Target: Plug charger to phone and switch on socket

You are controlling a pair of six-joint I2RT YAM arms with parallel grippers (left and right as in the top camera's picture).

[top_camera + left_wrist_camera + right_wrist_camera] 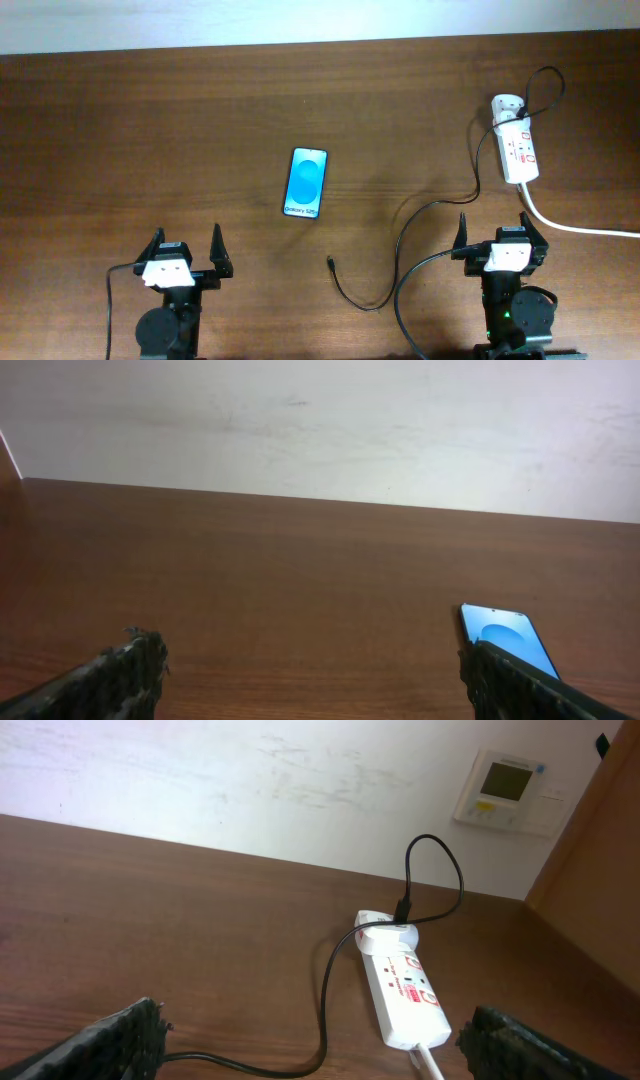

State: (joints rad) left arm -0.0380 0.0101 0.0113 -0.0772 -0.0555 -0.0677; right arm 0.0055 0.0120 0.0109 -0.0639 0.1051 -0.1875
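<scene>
At the near edge of the bench (150, 120), the left gripper (186, 245) and the right gripper (496, 232) are held raised, each with its jaws spread wide and nothing between them. Between the two arms, the charger (398, 245) ends in its connector tip (331, 263), which lies loose on the wood, well apart from the phone (307, 183). The phone lies flat farther out with its blue screen up. Dark writing at its near end begins "Galaxy"; the rest is too small to be read. Most of the phone is caught by the left wrist view.

From the tip, the cable is curved right and away to a white adapter (505, 105) seated at the far end of the socket (517, 150), with a loop standing above it. Red markings are seen on the strip, but their lettering cannot be read. A thick white cord (570, 225) leaves its near end. A wall control panel (505, 788) with a small display is shown only by the right wrist view.
</scene>
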